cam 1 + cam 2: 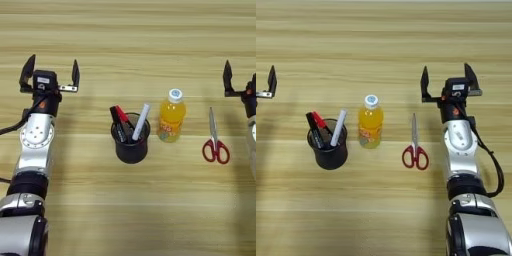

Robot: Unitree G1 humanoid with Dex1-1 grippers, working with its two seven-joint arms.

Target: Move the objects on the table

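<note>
A small clear bottle of orange drink (171,117) with a white cap stands upright near the table's middle. Just left of it is a black round cup (131,144) holding pens and markers. Red-handled steel scissors (214,140) lie flat to the bottle's right, blades pointing away from me. My left gripper (50,72) hovers open at the far left, well apart from the cup. My right gripper (448,79) is open too, just right of and beyond the scissors' tips. Neither holds anything.
The light wooden table (130,40) with plank-like grain fills both views. A black cable (495,167) loops beside my right forearm, and another runs along my left arm (35,135).
</note>
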